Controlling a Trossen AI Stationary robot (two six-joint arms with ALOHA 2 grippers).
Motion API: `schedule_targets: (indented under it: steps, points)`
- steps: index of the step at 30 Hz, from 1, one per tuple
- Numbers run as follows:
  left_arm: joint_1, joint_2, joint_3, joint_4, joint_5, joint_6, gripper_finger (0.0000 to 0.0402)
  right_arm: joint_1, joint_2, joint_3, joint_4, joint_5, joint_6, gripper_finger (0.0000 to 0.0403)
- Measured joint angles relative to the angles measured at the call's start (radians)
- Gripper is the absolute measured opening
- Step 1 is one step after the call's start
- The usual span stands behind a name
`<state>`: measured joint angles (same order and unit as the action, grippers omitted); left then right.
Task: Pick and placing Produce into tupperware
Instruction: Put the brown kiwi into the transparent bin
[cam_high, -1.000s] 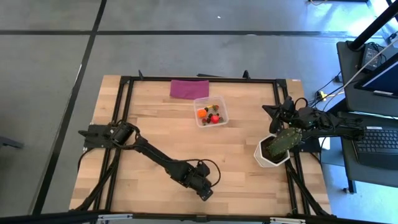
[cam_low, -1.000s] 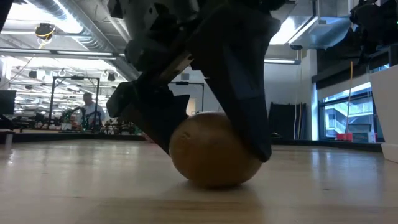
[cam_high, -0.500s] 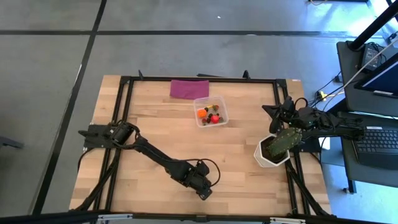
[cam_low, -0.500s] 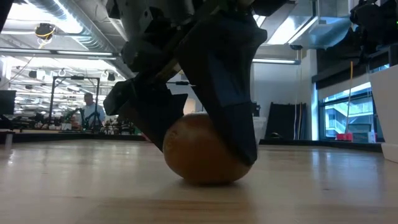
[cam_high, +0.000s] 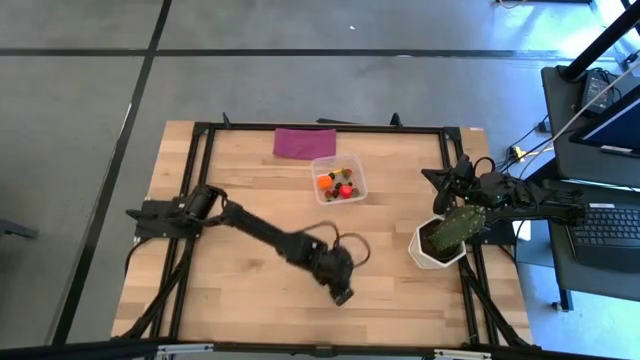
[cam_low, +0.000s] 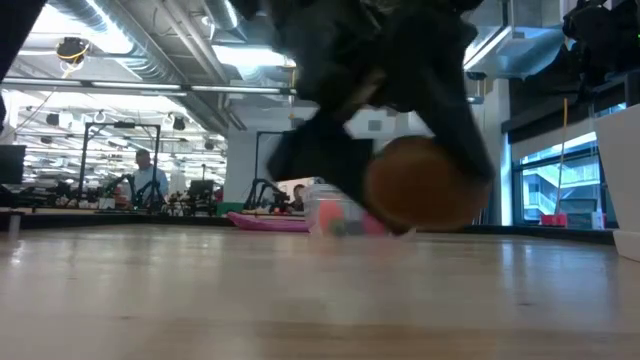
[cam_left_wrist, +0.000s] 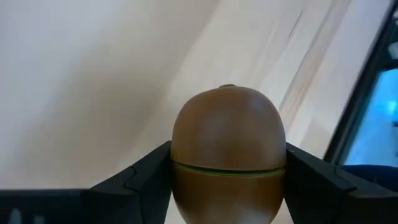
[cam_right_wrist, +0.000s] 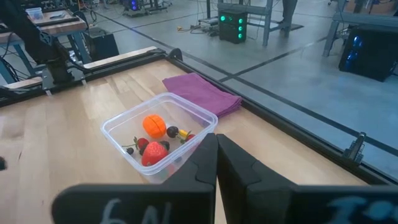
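Left gripper (cam_left_wrist: 227, 180) pinches the brown oval lump (cam_left_wrist: 228, 154) between its fingers, clear of the table; tupperware (cam_right_wrist: 158, 140) already holds orange ball (cam_right_wrist: 154, 125) and strawberry (cam_right_wrist: 155, 152); right gripper (cam_right_wrist: 216, 163) waits, fingers pressed together.

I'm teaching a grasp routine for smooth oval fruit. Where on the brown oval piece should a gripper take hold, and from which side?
Grip the brown oval piece across its widest middle, along the thin green seam, one finger on each flank, as the left gripper holds it now, lifted off the table. The rounded, tapering ends would likely let fingers slide off, so coming from above onto the girth seems safest.
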<state>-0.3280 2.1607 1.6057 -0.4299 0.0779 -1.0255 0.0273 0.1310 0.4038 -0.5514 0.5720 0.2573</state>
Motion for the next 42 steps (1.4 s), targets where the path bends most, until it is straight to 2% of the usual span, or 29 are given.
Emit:
schedule_targets:
  steps: [8, 17, 21, 24, 30, 32, 42]
  points:
    - [0.147, -0.046, 0.003, 0.234, 0.063, 0.156, 0.0238, 0.0, 0.0, 0.0, 0.001, 0.0, 0.0, 0.0009]
    - [0.353, -0.167, 0.0, 0.203, 0.067, 0.344, 0.0238, 0.0, 0.005, 0.0, 0.002, 0.0, -0.001, 0.0009]
    - [0.437, -0.213, 0.0, 0.133, 0.006, 0.425, 0.0238, 0.001, 0.007, -0.001, 0.003, 0.0, -0.001, 0.0009]
    - [0.496, -0.236, 0.0, 0.048, -0.078, 0.475, 0.0238, 0.001, 0.007, -0.001, 0.005, 0.0, -0.003, 0.0009]
    - [0.585, -0.218, 0.0, -0.085, -0.234, 0.509, 0.0238, 0.001, 0.007, -0.001, 0.007, 0.0, -0.003, 0.0009]
    - [0.599, -0.21, -0.004, -0.129, -0.253, 0.512, 0.0238, 0.001, 0.007, -0.001, 0.007, 0.0, -0.003, 0.0009]
    - [0.613, -0.135, -0.026, -0.089, -0.279, 0.507, 0.0238, 0.001, 0.014, -0.001, 0.008, 0.001, -0.005, 0.0009]
